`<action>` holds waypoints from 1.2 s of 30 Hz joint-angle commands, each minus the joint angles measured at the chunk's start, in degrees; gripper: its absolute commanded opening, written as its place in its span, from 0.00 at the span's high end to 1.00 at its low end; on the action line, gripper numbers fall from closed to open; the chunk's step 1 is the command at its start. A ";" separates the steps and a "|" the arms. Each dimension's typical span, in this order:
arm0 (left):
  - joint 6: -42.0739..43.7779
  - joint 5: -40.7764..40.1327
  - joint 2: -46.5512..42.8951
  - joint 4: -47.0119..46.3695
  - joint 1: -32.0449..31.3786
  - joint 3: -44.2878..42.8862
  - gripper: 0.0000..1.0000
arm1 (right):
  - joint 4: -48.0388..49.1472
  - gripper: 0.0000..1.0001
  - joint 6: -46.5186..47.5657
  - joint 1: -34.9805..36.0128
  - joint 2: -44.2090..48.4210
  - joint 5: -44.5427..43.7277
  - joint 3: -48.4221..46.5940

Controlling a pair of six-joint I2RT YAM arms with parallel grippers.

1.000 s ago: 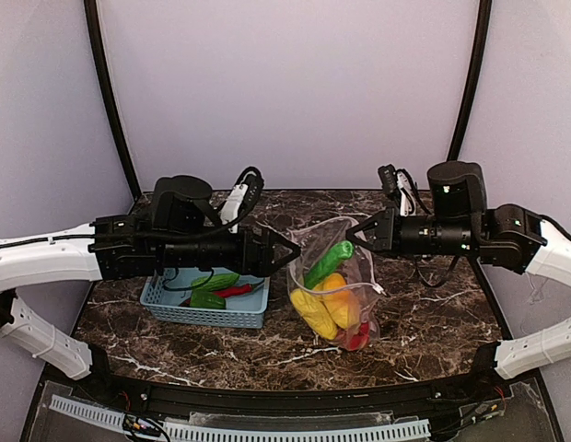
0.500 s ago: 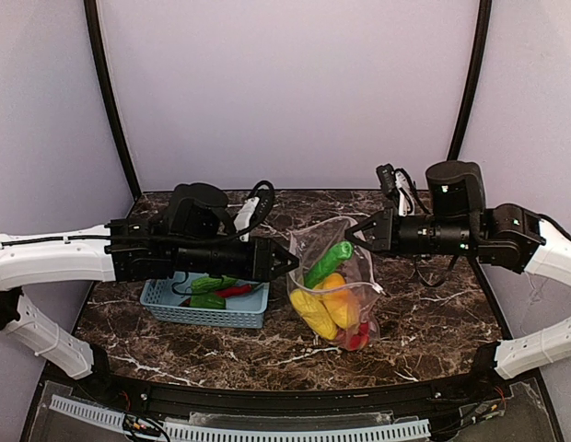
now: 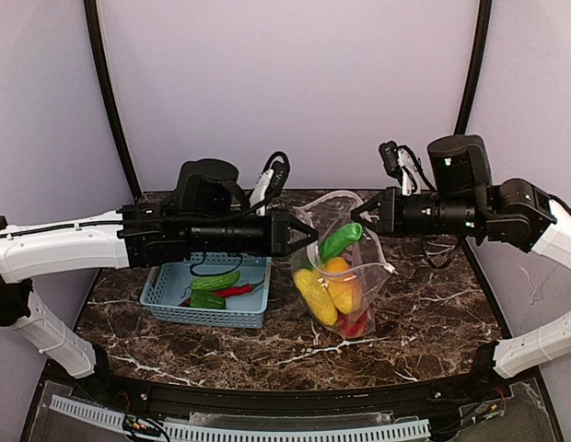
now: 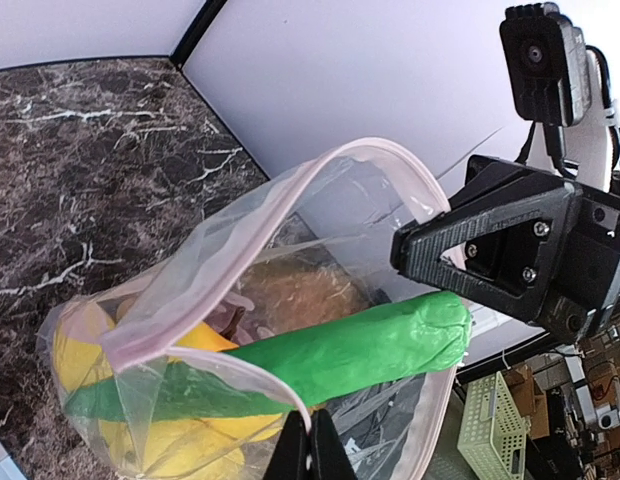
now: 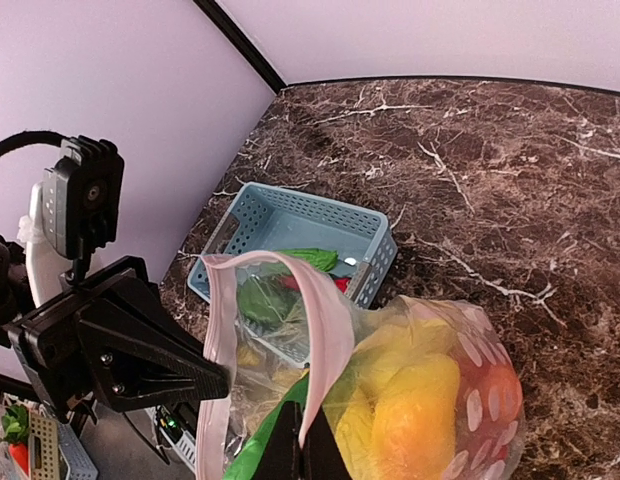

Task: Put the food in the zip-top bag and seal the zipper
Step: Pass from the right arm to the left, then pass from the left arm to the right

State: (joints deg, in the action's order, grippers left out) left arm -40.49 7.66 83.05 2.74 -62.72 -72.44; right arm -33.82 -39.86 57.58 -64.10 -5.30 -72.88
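The zip-top bag (image 3: 370, 276) hangs between my two grippers over the middle of the table, its mouth open. My left gripper (image 3: 314, 238) is shut on the bag's left rim (image 4: 308, 418). On the opposite rim (image 5: 312, 400) my right gripper (image 3: 367, 224) is also shut. The pink zipper (image 4: 290, 172) runs round the open mouth, unsealed. Inside the bag lies food: a green cucumber (image 4: 350, 345) poking up, yellow and orange pieces (image 5: 415, 420) and something red (image 3: 356, 326) at the bottom.
A light blue basket (image 3: 208, 319) stands left of the bag, holding green pieces (image 3: 212, 281) and a red chili (image 3: 235, 291). Black posts and a lilac wall close off the back. Brown marble table (image 3: 433, 313) shows to the right.
My left gripper moved right to the bag and shut on its left rim. Both arms rose a little, lifting the bag.
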 commanded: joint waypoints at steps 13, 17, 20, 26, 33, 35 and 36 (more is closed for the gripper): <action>-3.19 -6.74 -3.68 -8.94 4.58 8.28 0.99 | -8.47 0.99 1.17 -0.28 -3.00 -6.56 -1.94; -4.95 -6.53 -4.94 -10.90 6.21 10.72 0.99 | -8.41 0.92 2.49 -0.28 -2.49 -6.22 -3.18; -5.27 -6.85 -6.02 -11.82 6.87 11.15 0.99 | -8.40 0.85 3.71 -0.31 -1.03 -5.83 -3.83; -4.59 -6.96 -7.23 -10.83 7.59 10.59 0.99 | -8.45 0.64 5.49 -0.28 3.34 -4.45 -2.80; -4.17 -7.84 -7.33 -9.08 8.18 10.03 0.99 | -8.18 0.52 5.32 -0.32 4.94 -1.34 -0.89; -4.08 -7.79 -7.26 -8.84 8.22 9.85 0.99 | -7.66 0.51 5.26 -0.30 4.01 0.43 -0.50; -3.92 -7.80 -7.27 -8.74 8.22 9.64 0.99 | -7.22 0.50 5.31 -0.24 3.50 1.55 -0.36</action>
State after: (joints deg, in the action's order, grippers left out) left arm -45.21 0.73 77.78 -6.33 -54.85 -61.95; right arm -42.70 -34.72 57.58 -58.76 -7.73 -74.89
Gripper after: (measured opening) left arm 0.009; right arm 0.489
